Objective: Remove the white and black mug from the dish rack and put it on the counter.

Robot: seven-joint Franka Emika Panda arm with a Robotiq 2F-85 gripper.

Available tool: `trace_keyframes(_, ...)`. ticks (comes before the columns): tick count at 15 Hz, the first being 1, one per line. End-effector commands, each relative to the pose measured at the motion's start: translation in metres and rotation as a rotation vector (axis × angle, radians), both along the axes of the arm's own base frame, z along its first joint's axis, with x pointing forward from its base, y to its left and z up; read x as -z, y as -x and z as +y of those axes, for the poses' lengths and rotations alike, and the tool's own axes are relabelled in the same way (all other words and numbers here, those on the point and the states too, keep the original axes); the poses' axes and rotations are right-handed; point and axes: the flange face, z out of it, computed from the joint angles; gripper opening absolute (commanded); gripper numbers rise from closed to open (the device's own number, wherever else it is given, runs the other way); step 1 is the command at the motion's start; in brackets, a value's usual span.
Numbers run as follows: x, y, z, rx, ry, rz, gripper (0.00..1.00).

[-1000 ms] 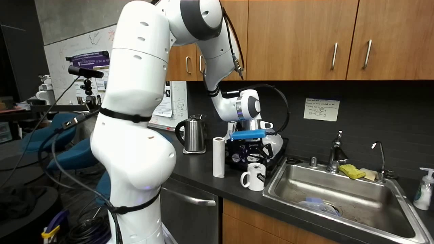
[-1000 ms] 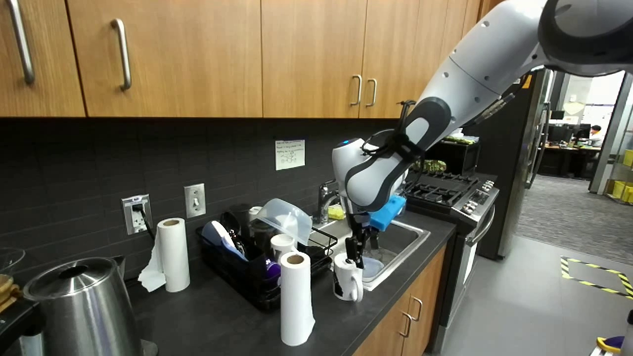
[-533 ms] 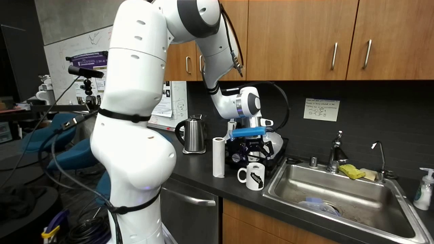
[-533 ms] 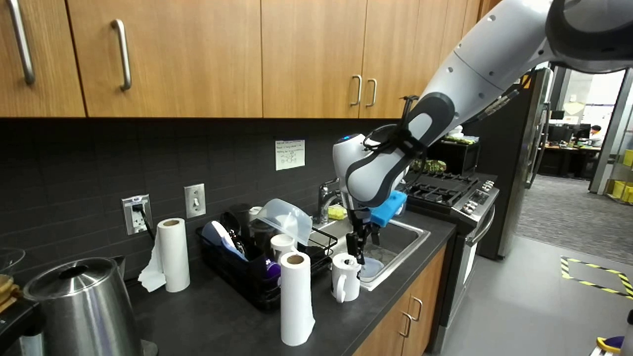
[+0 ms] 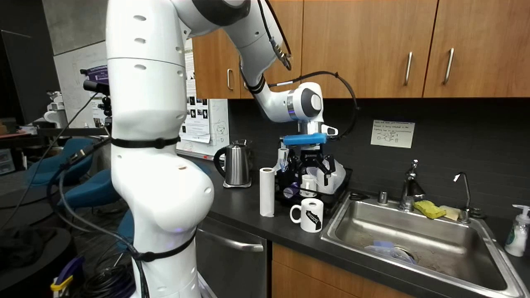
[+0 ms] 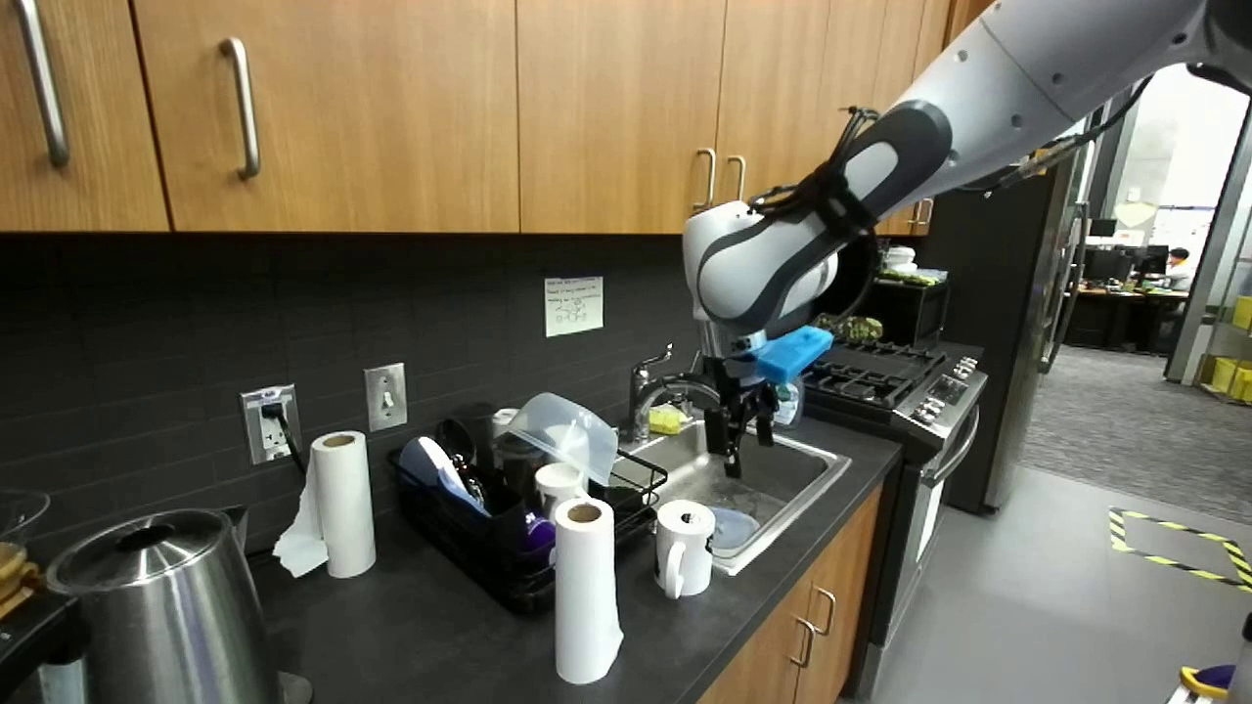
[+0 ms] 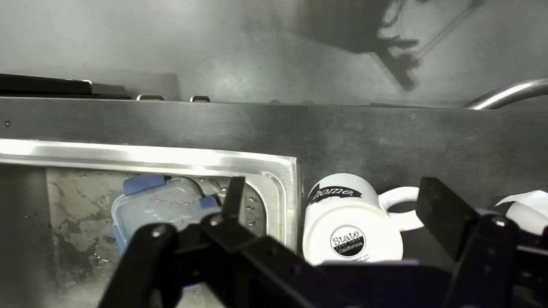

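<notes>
On the counter [image 6: 411,645], just beside the sink [image 7: 171,158], the white and black mug [image 5: 311,215] stands upside down, its round base facing up in the wrist view. In an exterior view its handle points left, toward a paper roll [image 5: 267,192], with a steel kettle [image 5: 237,165] farther left and the sink to the right. Near the mug sits the dish rack [image 6: 479,562], crowded with cups [image 6: 559,482] and dishes [image 6: 567,430]. The gripper [image 7: 332,194] hangs higher up, apart from the mug, its fingers [image 7: 444,214] spread wide and holding nothing. Inside the sink lies a clear plastic lid [image 7: 158,207] with blue clips.
</notes>
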Motion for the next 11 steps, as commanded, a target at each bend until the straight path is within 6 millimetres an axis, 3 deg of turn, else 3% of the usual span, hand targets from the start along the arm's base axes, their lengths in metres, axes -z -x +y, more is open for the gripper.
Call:
trace_keyframes(1,-0.041,0.026,-0.017,0.013,-0.047,0.012,1.0)
trace_keyframes(7,-0.083,0.045,-0.05,0.082,-0.05,0.021,1.0)
trace_keyframes(8,-0.072,0.033,-0.042,0.078,-0.043,0.016,1.0)
trace_keyframes(11,-0.08,0.038,-0.049,0.089,-0.044,0.017,1.0)
